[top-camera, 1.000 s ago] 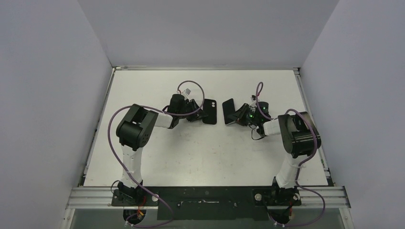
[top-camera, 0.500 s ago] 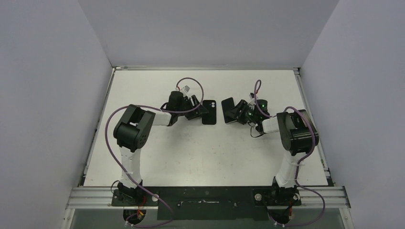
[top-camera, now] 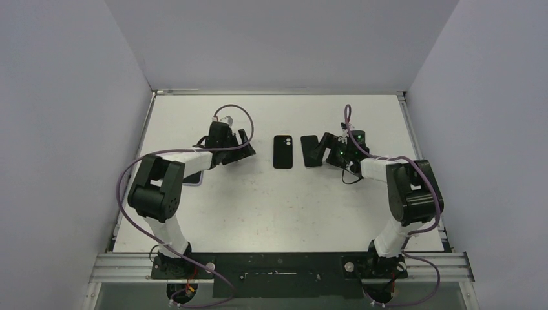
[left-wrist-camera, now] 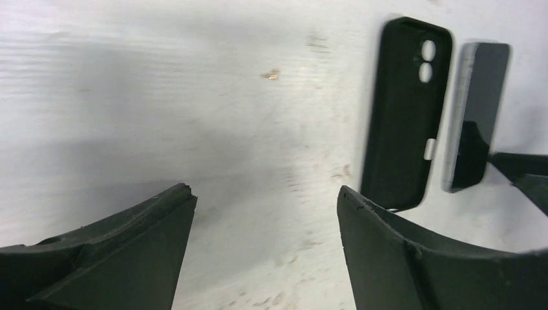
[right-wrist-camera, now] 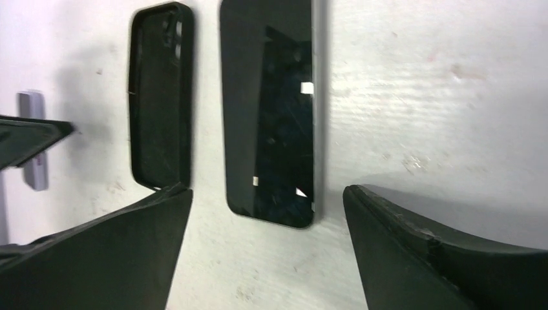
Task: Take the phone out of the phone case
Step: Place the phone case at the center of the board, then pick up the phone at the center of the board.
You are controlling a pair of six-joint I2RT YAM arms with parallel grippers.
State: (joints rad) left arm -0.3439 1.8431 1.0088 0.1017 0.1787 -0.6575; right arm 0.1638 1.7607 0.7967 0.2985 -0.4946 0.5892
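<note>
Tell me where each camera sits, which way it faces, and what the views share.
Top external: above and behind the robot, looking down at the table; left arm and right arm whole, left gripper and right gripper open.
Left wrist: low over the table, facing the robot's right; own fingers at bottom.
Right wrist: low, facing the robot's left; own fingers at bottom.
Shared: every view shows the empty phone case and the phone lying side by side, a gap between.

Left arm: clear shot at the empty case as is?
Probably yes. The left gripper is open, the case lies flat ahead of it with only bare table between; the phone lies beside it, apart.
</note>
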